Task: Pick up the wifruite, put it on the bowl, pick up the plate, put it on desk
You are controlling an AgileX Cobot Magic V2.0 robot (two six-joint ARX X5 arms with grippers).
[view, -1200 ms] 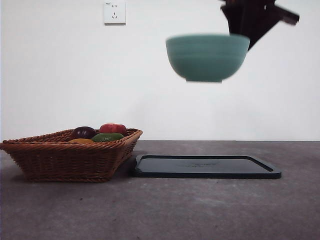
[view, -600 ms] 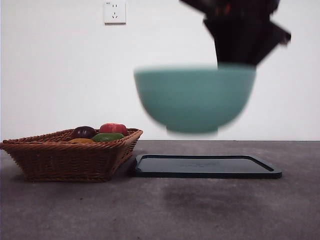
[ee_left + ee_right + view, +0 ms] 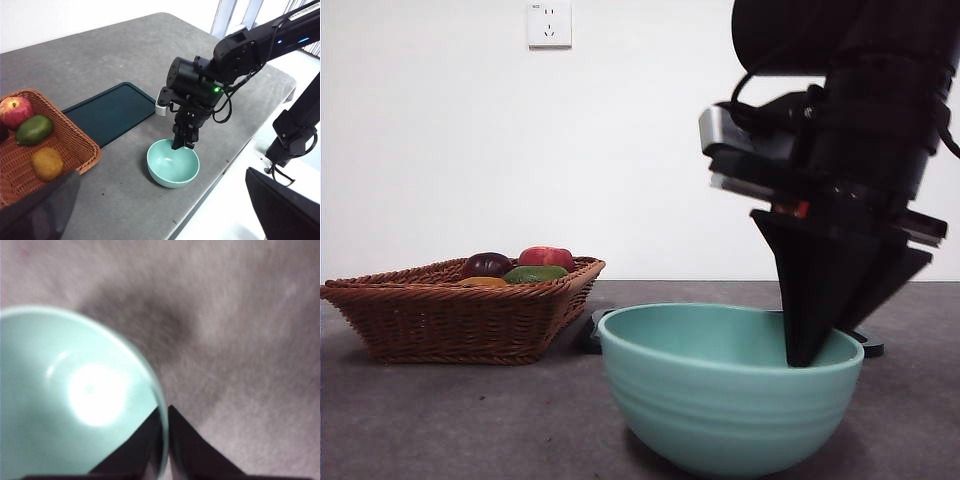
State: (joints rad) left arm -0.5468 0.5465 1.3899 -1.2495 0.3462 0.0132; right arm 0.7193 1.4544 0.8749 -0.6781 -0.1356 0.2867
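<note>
Right end effector [image 3: 798,352] pinches the round mint-green ceramic bowl [image 3: 730,395] by its rim, one jaw inside; bowl on bench [image 3: 450,420], directly below.

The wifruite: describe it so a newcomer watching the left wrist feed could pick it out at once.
Start at the wicker basket beside the dark tray, away from the bowl that the right gripper clamps by its rim. Three fruits show clearly there in a row. The wifruite is the round orange-brown one at the end, next to the green fruit, with the red apple beyond that.
</note>
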